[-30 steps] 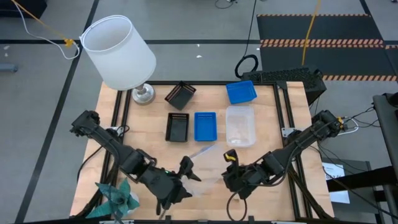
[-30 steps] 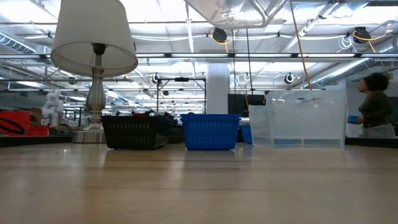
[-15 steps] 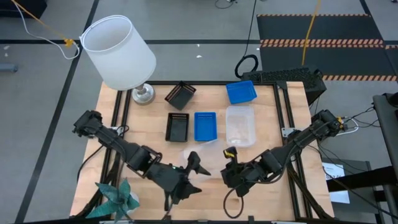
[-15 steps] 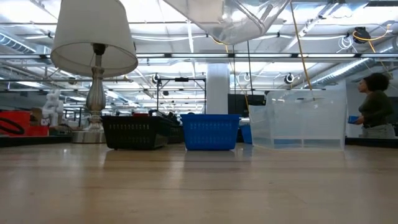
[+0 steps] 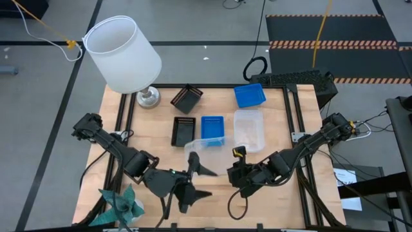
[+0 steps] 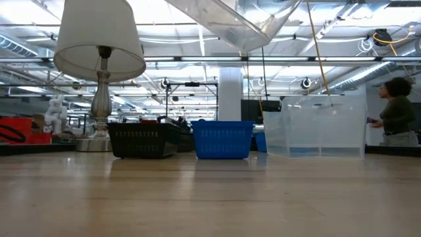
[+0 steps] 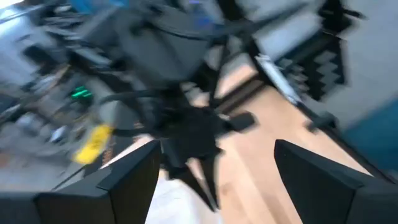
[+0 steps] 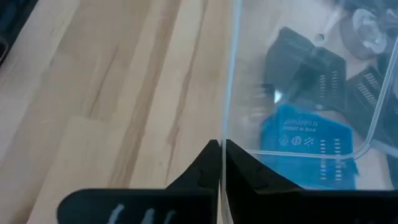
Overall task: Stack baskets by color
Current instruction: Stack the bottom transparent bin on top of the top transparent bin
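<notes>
My right gripper (image 5: pixel 230 169) is shut on a clear basket (image 5: pixel 205 149), which hangs tilted high above the table in the low view (image 6: pixel 230 23). My left gripper (image 5: pixel 208 183) stands open on the basket's near left, its fingers wide apart (image 7: pixel 217 147). On the table rest a black basket (image 5: pixel 183 131), a blue basket (image 5: pixel 212 131) and a clear stack (image 5: pixel 249 129) in a row. Farther back are a second black basket (image 5: pixel 187 98), turned askew, and a second blue one (image 5: pixel 250 95). My right gripper pinches one thin clear wall of the basket (image 8: pixel 225 124) between its two fingers. The fingers slant down from the table's near right. The basket is lifted clear of the table and tilted. My left gripper: whether it touches the clear basket, I cannot tell.
A lamp with a white shade (image 5: pixel 122 55) and a metal base (image 5: pixel 148 96) stands at the far left corner. A teal-leaved plant in a white pot stands at the near left edge. Bare wood (image 5: pixel 270 193) shows along the near edge. A person (image 6: pixel 396 112) stands in the room beyond.
The clear basket has turned about in my right gripper's hold and shifted toward the far edge, over the blue basket's near end, still clear of the table. My left gripper has risen and tipped up toward level, staying open.
</notes>
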